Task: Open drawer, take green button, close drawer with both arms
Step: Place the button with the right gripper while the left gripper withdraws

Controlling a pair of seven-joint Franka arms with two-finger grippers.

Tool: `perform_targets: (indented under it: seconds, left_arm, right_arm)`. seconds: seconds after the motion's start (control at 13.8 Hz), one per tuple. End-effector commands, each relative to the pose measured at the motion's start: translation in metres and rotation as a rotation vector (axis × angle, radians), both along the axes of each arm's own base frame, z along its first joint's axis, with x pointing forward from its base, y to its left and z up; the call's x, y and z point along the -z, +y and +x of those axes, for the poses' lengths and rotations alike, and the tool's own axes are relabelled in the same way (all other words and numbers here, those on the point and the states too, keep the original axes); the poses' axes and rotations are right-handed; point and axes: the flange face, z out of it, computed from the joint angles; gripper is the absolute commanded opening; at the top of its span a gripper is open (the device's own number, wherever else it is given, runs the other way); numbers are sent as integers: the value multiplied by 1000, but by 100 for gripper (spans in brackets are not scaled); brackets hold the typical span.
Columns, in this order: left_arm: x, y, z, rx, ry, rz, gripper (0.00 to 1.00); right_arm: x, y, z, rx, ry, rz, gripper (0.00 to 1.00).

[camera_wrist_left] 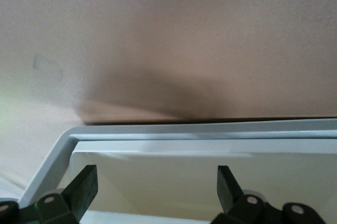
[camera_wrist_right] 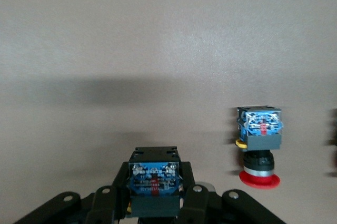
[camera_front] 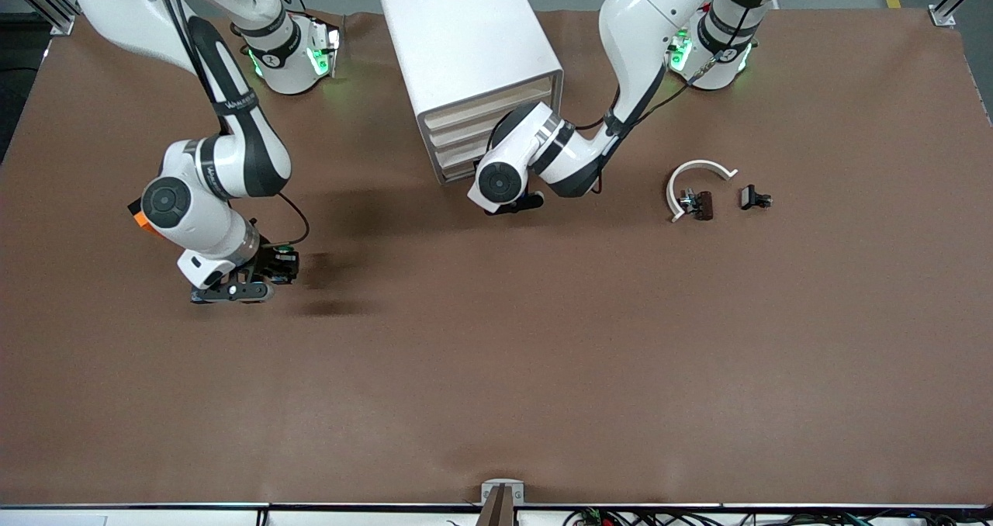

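Note:
The white cabinet (camera_front: 465, 37) stands at the robots' edge of the table. Its bottom drawer (camera_front: 458, 172) looks about flush with the three above and is partly hidden by the left arm. My left gripper (camera_front: 512, 202) is low in front of that drawer. In the left wrist view it (camera_wrist_left: 157, 174) is open, with its fingers apart across the cream drawer front (camera_wrist_left: 158, 187). My right gripper (camera_front: 281, 268) is raised clear of the table toward the right arm's end. It (camera_wrist_right: 154, 200) is shut on the button's grey base (camera_wrist_right: 154, 181). A bit of green cap (camera_front: 284, 249) shows.
A red-capped button (camera_wrist_right: 259, 145) lies on the table in the right wrist view. A white curved piece (camera_front: 694, 171), a small dark red part (camera_front: 700, 204) and a small black part (camera_front: 755, 198) lie toward the left arm's end.

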Motion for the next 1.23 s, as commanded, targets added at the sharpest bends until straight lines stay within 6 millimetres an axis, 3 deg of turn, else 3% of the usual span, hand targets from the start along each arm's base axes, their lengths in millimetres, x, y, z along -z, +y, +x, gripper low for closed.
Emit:
perform_targets:
  seconds: [0.0,0.22,0.36,0.65,1.16]
  left_arm:
    - [-1,2,1,-31,16,14,100]
    - [-13,12,27,-88,-33,30,100]
    - [-32,31,70,-162,-123,61,100]
    - [-63,89,131,-199,-287,143,100]
    - [-104,207,227,-182,-505,291,100]
  right_arm:
    - [17,-3,9,-7,-6,2,0]
    - [37,3,9,7,-22,3,0]
    - [40,11,8,15,-26,7,0]
    - [45,37,3,35,-20,7,0]
    - [52,31,9,55,-17,5,0]
